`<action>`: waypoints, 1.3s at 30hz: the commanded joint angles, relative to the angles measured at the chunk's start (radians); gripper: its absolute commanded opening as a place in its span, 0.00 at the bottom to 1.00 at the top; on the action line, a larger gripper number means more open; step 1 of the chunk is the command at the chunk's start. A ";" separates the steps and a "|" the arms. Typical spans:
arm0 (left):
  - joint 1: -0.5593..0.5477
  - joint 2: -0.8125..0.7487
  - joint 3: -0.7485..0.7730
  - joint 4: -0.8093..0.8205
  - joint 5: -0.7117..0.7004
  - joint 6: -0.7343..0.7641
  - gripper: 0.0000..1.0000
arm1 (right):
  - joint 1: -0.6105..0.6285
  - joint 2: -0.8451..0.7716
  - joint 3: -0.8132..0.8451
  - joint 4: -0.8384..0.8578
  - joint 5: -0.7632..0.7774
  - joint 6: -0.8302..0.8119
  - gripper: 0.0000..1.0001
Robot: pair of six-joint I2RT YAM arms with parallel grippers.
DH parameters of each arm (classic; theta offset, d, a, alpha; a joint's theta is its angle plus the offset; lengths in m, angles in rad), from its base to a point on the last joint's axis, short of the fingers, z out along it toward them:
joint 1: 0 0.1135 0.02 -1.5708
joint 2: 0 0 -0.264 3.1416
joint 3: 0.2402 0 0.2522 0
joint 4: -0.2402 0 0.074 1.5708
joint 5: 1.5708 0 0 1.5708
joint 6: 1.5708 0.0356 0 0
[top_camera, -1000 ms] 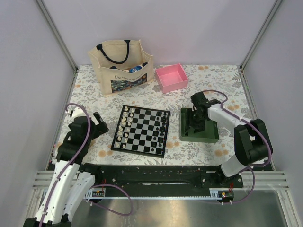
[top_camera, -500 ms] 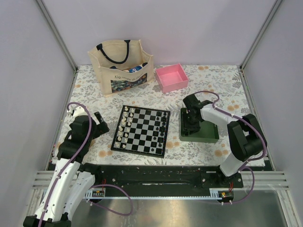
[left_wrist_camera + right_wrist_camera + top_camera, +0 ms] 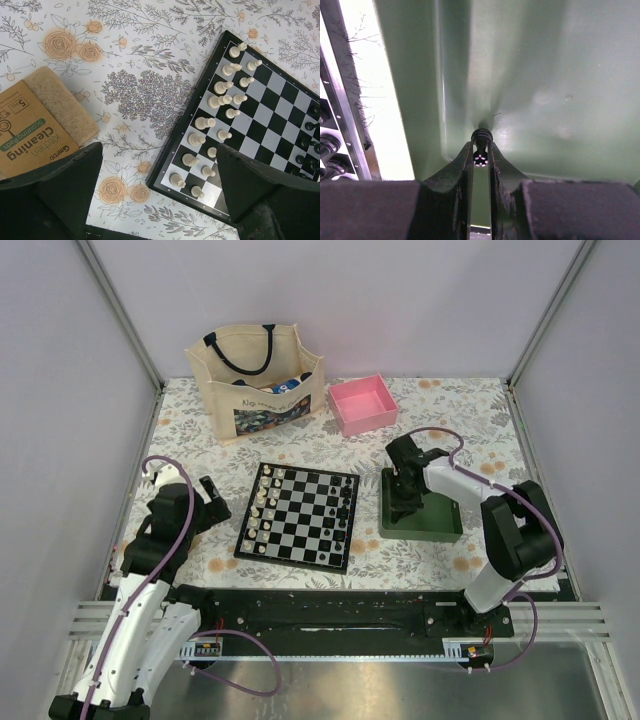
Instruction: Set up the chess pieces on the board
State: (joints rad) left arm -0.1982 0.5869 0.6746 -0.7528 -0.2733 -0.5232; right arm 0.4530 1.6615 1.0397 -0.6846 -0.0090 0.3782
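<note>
The right claw [image 3: 480, 152] has barely moved over the green tray [image 3: 545, 75]. Now it is closed on 1 black chess piece [image 3: 481, 136], low inside the tray. The piece looks ready to go to the board [image 3: 298, 516]. The left claw [image 3: 160, 180] waits wide open, holding nothing.

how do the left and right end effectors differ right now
The left end effector is wide open with nothing between its fingers; the right end effector is shut on a black chess piece. The left one hangs above the flowered table beside the board, at the edge where the white pieces stand; the right one is down in the green tray. Both have two black fingers.
</note>
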 commanded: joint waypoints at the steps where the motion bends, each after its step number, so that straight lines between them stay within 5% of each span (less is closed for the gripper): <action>1: -0.003 0.010 0.017 0.043 0.009 0.009 0.99 | 0.010 -0.086 0.052 -0.029 0.052 -0.010 0.13; 22: -0.003 0.007 0.017 0.047 0.023 0.009 0.99 | 0.036 -0.261 0.141 -0.135 -0.031 -0.002 0.13; 39: -0.001 0.007 0.016 0.046 0.019 0.011 0.99 | 0.372 -0.195 0.108 -0.095 -0.094 0.110 0.13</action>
State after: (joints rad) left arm -0.1982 0.5938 0.6746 -0.7498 -0.2619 -0.5228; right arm 0.7467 1.4475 1.1423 -0.8040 -0.0814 0.4484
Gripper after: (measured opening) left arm 0.988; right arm 0.202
